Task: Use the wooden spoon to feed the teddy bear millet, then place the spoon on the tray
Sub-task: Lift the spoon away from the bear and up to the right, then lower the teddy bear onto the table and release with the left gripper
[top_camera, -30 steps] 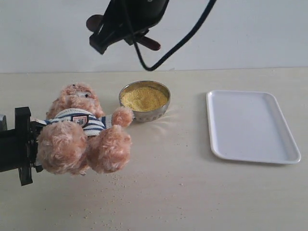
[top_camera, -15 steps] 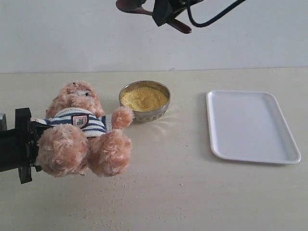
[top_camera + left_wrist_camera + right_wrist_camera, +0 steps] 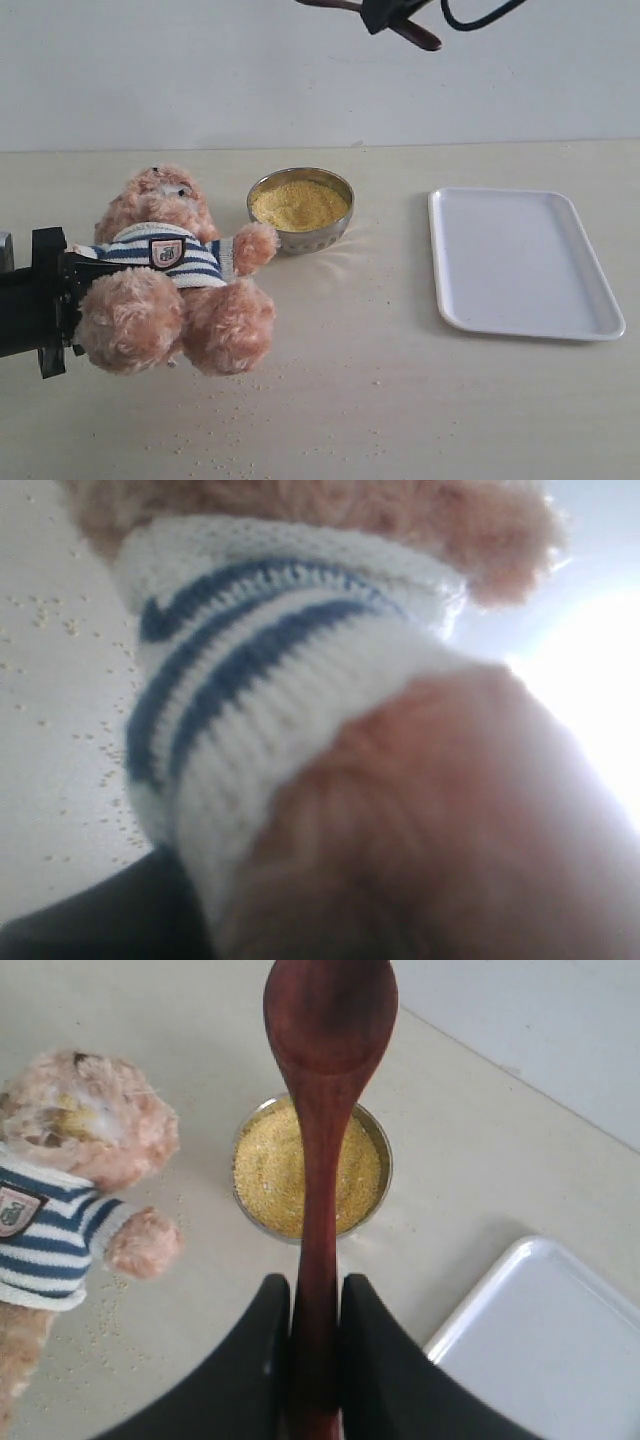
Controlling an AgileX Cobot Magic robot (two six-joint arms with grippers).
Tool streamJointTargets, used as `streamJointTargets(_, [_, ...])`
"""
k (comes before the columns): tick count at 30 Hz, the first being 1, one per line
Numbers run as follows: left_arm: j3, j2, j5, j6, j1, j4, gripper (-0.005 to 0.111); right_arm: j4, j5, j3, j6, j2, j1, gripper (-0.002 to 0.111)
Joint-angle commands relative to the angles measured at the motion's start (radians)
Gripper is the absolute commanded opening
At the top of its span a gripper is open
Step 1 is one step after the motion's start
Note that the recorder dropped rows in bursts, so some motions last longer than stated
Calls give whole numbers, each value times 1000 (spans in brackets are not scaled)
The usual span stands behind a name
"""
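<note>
Right gripper (image 3: 315,1295) clenched on the wooden spoon (image 3: 327,1030), held high above the table (image 3: 350,400) | spoon bowl shows no grains | millet (image 3: 299,204) heaped in the steel bowl (image 3: 335,232), just beside the teddy bear (image 3: 170,290) | left gripper (image 3: 45,300) pressed against the bear, jaws hidden, can't tell | feeding unconfirmed | spoon not yet on the tray (image 3: 530,262), so that leg's left
</note>
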Motion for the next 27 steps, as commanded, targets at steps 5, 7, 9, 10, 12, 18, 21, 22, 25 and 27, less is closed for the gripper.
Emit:
streamJointTargets(5, [-5,-9,-33,62,1,-48,5,-10,-70,139,-6,-52,-89,0])
streamJointTargets(7, [-5,-9,-33,93,1,-71,5,-10,-75,176,-17,-72,-110,0])
streamJointTargets(9, [-5,-9,-33,148,1,-88,5,-10,-76,206,-37,-85,-128,0])
streamJointTargets(10, [-5,-9,-33,168,1,-92,5,-10,-76,219,-40,-92,-138,0])
streamJointTargets(12, [-5,-9,-33,216,1,-102,5,-13,-88,244,-40,-103,-155,0])
streamJointTargets(18, [-9,-9,-21,472,-3,-154,5,-9,-134,318,-40,-113,-184,0])
streamJointTargets(21, [-25,-9,30,522,-3,-162,5,1,-139,345,-44,-113,-184,0])
streamJointTargets(22, [-33,-9,37,534,-3,-162,5,1,-139,350,-46,-113,-184,0])
streamJointTargets(25, [-45,-9,39,568,-3,-162,5,3,-141,350,-48,-113,-184,0])
streamJointTargets(27, [-45,-9,73,596,-3,-165,5,3,-141,350,-48,-113,-184,0])
